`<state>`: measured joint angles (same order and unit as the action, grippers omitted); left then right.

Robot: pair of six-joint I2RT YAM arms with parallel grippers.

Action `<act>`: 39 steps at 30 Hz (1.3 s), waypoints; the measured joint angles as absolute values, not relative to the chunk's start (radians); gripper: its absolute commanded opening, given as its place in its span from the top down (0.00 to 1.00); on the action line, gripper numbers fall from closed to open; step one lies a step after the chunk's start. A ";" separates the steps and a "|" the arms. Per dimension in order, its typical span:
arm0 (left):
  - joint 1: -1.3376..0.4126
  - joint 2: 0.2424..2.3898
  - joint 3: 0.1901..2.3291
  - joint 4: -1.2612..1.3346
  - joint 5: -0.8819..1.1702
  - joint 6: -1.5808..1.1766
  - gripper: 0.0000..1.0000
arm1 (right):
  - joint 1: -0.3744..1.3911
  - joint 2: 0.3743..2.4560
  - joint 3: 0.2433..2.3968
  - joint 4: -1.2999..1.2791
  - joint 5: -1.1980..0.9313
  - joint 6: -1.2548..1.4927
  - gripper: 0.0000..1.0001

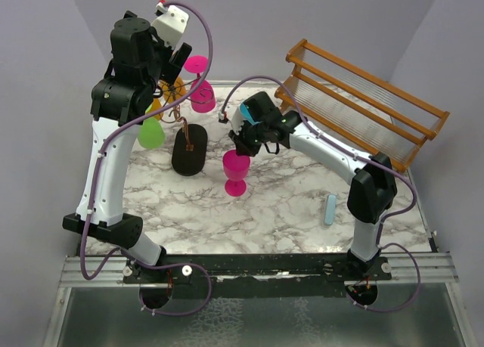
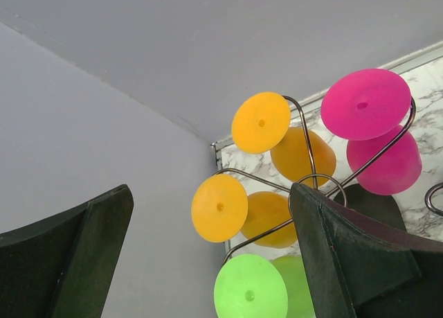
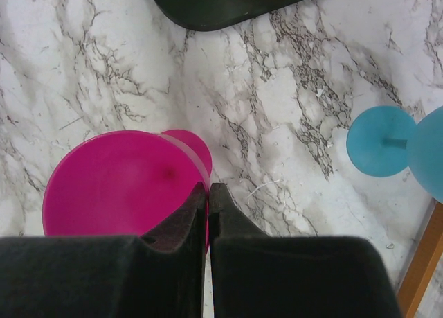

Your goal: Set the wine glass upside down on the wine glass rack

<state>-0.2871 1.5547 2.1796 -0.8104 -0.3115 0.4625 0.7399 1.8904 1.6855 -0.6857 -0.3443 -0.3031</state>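
Right jaws clamped on wine glass (image 3: 111, 186) rim, glass upright, stem vertical, left jaws released.

The magenta plastic wine glass (image 1: 236, 173) stands on the marble table (image 1: 295, 211), just right of the dark wire wine glass rack (image 1: 188, 149), the brown wooden slatted rack (image 1: 361, 103) far right.

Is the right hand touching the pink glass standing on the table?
Touching. The right wrist view shows the right hand pinched shut on the pink glass at its rim.
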 measured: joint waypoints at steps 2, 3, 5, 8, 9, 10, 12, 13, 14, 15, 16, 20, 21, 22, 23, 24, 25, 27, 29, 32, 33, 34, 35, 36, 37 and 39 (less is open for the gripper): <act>-0.287 1.555 2.180 -0.811 -0.311 0.463 0.01 | 0.740 1.886 1.686 -0.689 -0.339 -0.309 0.99; -0.287 1.555 2.180 -0.811 -0.311 0.462 0.01 | 0.740 1.883 1.686 -0.689 -0.336 -0.313 0.99; -0.287 1.555 2.180 -0.812 -0.311 0.462 0.01 | 0.739 1.871 1.685 -0.690 -0.326 -0.321 0.99; -0.287 1.557 2.180 -0.812 -0.311 0.462 0.01 | 0.740 1.835 1.679 -0.691 -0.316 -0.337 0.99; -0.287 1.559 2.180 -0.812 -0.311 0.462 0.01 | 0.739 1.814 1.672 -0.691 -0.311 -0.347 0.99; -0.287 1.560 2.180 -0.813 -0.310 0.462 0.01 | 0.739 1.791 1.665 -0.692 -0.307 -0.354 0.99; -0.287 1.565 2.180 -0.814 -0.303 0.461 0.01 | 0.739 1.754 1.658 -0.693 -0.304 -0.365 0.99; -0.287 1.568 2.180 -0.815 -0.300 0.459 0.01 | 0.732 1.728 1.652 -0.693 -0.305 -0.373 0.99; -0.287 1.571 2.180 -0.817 -0.295 0.457 0.01 | 0.727 1.709 1.648 -0.695 -0.305 -0.377 0.99; -0.287 1.575 2.180 -0.821 -0.287 0.454 0.01 | 0.723 1.691 1.646 -0.697 -0.308 -0.381 0.99; -0.286 1.577 2.180 -0.825 -0.278 0.453 0.01 | 0.712 1.673 1.646 -0.698 -0.315 -0.385 0.99; -0.284 1.583 2.179 -0.838 -0.246 0.441 0.01 | 0.648 1.612 1.646 -0.701 -0.343 -0.390 0.99; -0.283 1.583 2.179 -0.840 -0.235 0.437 0.01 | 0.626 1.596 1.647 -0.706 -0.356 -0.390 0.99; -0.284 1.583 2.179 -0.841 -0.224 0.434 0.01 | 0.609 1.584 1.650 -0.712 -0.363 -0.390 0.99; -0.283 1.583 2.179 -0.841 -0.210 0.428 0.01 | 0.595 1.576 1.658 -0.721 -0.372 -0.390 0.99; -0.283 1.583 2.181 -0.843 -0.194 0.422 0.01 | 0.576 1.570 1.676 -0.735 -0.389 -0.389 0.99; -0.282 1.586 2.186 -0.848 -0.173 0.414 0.01 | 0.561 1.565 1.693 -0.742 -0.408 -0.386 0.99; -0.283 1.599 2.209 -0.851 -0.138 0.398 0.01 | 0.533 1.556 1.728 -0.757 -0.450 -0.381 0.99; -0.283 1.616 2.236 -0.850 -0.101 0.382 0.01 | 0.511 1.546 1.765 -0.763 -0.490 -0.374 0.99; -0.283 1.642 2.261 -0.850 -0.036 0.330 0.01 | 0.496 1.517 1.803 -0.763 -0.538 -0.370 0.99; -0.283 1.654 2.270 -0.848 -0.032 0.326 0.01 | 0.496 1.510 1.811 -0.763 -0.548 -0.370 0.99; -0.283 1.663 2.275 -0.846 -0.007 0.302 0.01 | 0.496 1.501 1.831 -0.765 -0.558 -0.370 0.99; -0.283 1.670 2.275 -0.844 0.016 0.278 0.01 | 0.496 1.497 1.846 -0.764 -0.562 -0.370 0.99; -0.282 1.673 2.270 -0.839 0.039 0.261 0.01 | 0.496 1.497 1.866 -0.764 -0.563 -0.370 0.99; -0.282 1.674 2.256 -0.828 0.063 0.238 0.01 | 0.498 1.497 1.890 -0.763 -0.562 -0.370 0.99; -0.282 1.665 2.207 -0.785 0.119 0.187 0.01 | 0.498 1.497 1.932 -0.763 -0.554 -0.370 0.99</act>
